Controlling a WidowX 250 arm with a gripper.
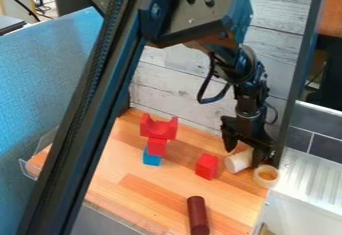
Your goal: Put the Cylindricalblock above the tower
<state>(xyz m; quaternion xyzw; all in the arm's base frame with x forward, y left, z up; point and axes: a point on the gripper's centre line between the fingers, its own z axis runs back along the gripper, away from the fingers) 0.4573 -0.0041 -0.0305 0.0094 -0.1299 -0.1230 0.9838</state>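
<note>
My gripper [244,156], fingers spread wide, hangs low to the right of a block tower [157,146] on the wooden counter [127,164], above what looks like a white cylinder [238,162]. A dark red cylinder [198,215] lies on its side, nearer the camera than the tower. A red block [207,166] sits right of the tower, a round cup [266,176] farther right.

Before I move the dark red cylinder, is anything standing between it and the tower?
Nothing visible: only bare wood shows between the dark red cylinder and the tower. The loose red block stands beside that path, to its right in the camera view.
</note>
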